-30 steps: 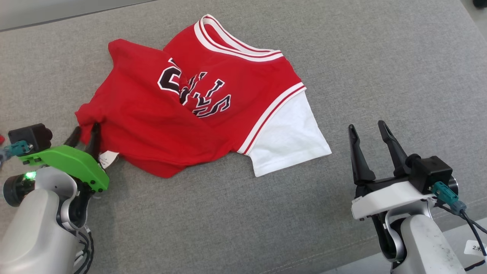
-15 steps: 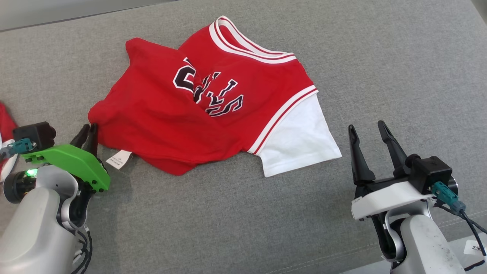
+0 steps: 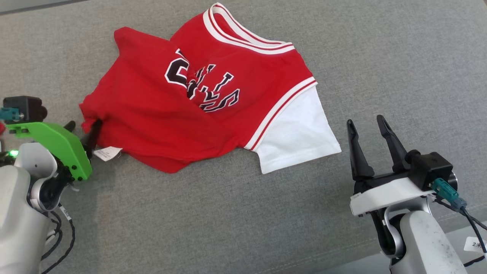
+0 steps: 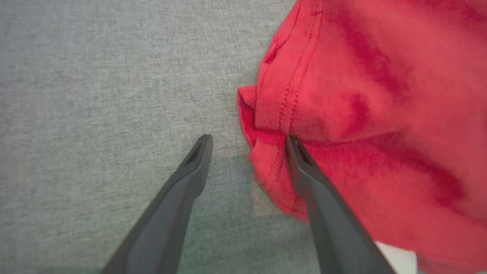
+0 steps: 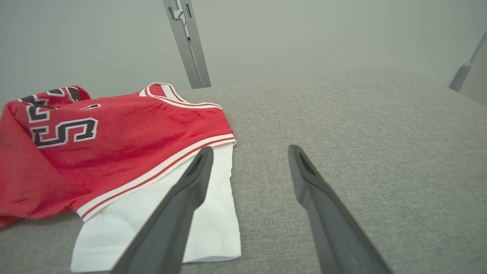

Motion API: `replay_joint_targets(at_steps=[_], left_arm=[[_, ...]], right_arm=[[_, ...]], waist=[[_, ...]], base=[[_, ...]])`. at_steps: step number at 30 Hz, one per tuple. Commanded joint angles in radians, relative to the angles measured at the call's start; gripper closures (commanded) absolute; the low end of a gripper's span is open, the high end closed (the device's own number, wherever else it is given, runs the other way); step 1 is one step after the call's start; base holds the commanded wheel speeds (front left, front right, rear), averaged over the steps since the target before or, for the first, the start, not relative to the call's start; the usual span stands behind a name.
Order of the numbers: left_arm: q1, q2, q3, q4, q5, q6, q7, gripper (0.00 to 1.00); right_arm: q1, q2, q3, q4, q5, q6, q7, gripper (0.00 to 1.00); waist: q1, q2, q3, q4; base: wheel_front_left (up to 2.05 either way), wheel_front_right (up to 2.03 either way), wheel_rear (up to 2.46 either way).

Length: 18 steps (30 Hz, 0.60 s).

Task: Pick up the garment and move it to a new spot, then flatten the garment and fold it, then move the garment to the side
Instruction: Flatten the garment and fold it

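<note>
The garment (image 3: 152,114) is a red jersey with black letters, a striped white collar and one white sleeve (image 3: 296,133), lying crumpled on the grey cushion (image 3: 228,213). My left gripper (image 3: 83,123) is open at the garment's left hem corner. In the left wrist view the garment (image 4: 361,95) bunches against the right finger (image 4: 315,190), whose tip is tucked under a fold, while the left finger rests over bare cushion. My right gripper (image 3: 365,120) stands open and empty, just right of the white sleeve. The right wrist view has that gripper (image 5: 251,148) over the sleeve's edge (image 5: 213,228).
A white label (image 3: 106,153) sticks out from under the hem near my left fingers. The cushion's seamed front edge (image 3: 342,258) runs at the lower right. A grey metal post (image 5: 188,42) rises behind the cushion. Bare cushion stretches right of the garment.
The left gripper, half shut beside the hem half a second ago, has opened and now has the hem corner against its right finger. The head camera shifted. The right arm stayed put.
</note>
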State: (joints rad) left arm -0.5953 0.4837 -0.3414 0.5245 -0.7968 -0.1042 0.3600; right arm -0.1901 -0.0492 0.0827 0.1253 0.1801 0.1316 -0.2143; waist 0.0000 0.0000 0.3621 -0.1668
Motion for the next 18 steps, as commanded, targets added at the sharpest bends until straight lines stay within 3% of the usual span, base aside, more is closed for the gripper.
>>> replay_joint_targets(at_steps=[1, 7, 8, 10, 11, 18], left_arm=[[-0.012, -0.001, -0.022, 0.009, 0.007, -0.007, 0.035, 0.00], [-0.005, -0.022, -0.080, 0.050, -0.003, -0.002, 0.148, 0.00], [0.001, -0.028, -0.087, 0.055, -0.003, 0.003, 0.157, 0.04], [0.003, -0.030, -0.090, 0.048, 0.010, 0.008, 0.132, 0.96], [0.005, -0.030, -0.084, 0.039, 0.015, 0.013, 0.113, 1.00], [0.047, -0.010, -0.032, -0.092, 0.068, 0.095, -0.075, 1.00]], right_arm=[[-0.006, -0.002, -0.007, -0.005, -0.003, -0.002, -0.007, 0.00], [-0.010, -0.002, -0.018, -0.007, -0.005, -0.002, -0.009, 0.00], [-0.012, -0.002, -0.015, -0.004, -0.001, -0.002, -0.011, 0.00], [-0.015, -0.002, -0.012, 0.001, 0.003, -0.002, -0.011, 0.00], [-0.015, -0.002, -0.012, 0.003, 0.005, -0.002, -0.012, 0.00], [0.005, -0.002, -0.020, 0.015, 0.002, -0.002, -0.014, 0.00]], waist=[[0.0000, 0.0000, 0.023, -0.016], [0.0000, 0.0000, 0.030, -0.015], [0.0000, 0.0000, 0.029, -0.013], [0.0000, 0.0000, 0.023, -0.007], [0.0000, 0.0000, 0.019, -0.003], [0.0000, 0.0000, -0.029, 0.049]], base=[[0.00, 0.00, 0.00], [0.00, 0.00, 0.00], [0.00, 0.00, 0.00], [0.00, 0.00, 0.00], [0.00, 0.00, 0.00], [0.00, 0.00, 0.00]])
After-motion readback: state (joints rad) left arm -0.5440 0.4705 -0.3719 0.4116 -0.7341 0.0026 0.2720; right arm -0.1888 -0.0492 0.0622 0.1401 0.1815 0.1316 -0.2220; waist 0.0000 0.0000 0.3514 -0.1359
